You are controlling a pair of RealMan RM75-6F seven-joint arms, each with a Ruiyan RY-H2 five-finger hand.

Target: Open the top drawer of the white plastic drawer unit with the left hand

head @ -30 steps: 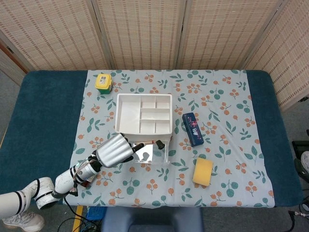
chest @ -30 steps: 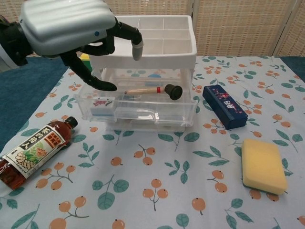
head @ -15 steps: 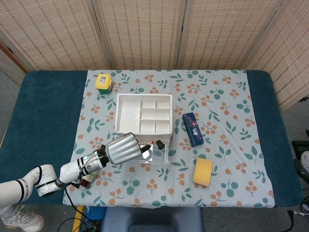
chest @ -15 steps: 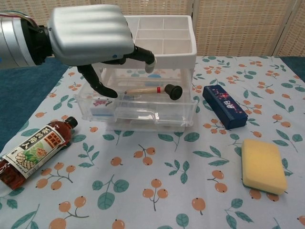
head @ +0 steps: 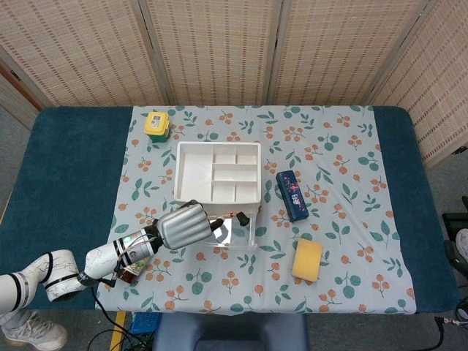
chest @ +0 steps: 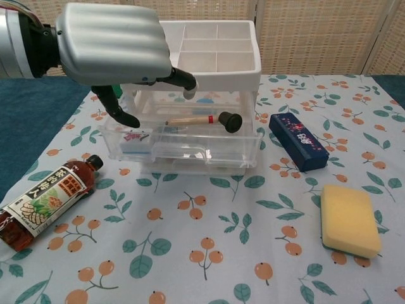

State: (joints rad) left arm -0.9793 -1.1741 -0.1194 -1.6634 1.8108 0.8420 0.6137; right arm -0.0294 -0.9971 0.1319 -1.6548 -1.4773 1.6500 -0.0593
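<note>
The white plastic drawer unit (chest: pixel 215 63) stands mid-tabletop on the floral cloth (chest: pixel 209 253), its top drawer (chest: pixel 183 149) pulled out toward the robot (inside lie a brush-like tool with a black head (chest: pixel 201 120) and a small card). The left hand (chest: pixel 114 44) hovers over the drawer's left part, its dark fingers (chest: pixel 180 79) curled downward and apart, gripping nothing. The right hand is out of sight. A seasoning bottle (chest: pixel 44 201) lies to the left; a blue case (chest: pixel 297 141) and yellow sponge (chest: pixel 349 218) lie to the right.
</note>
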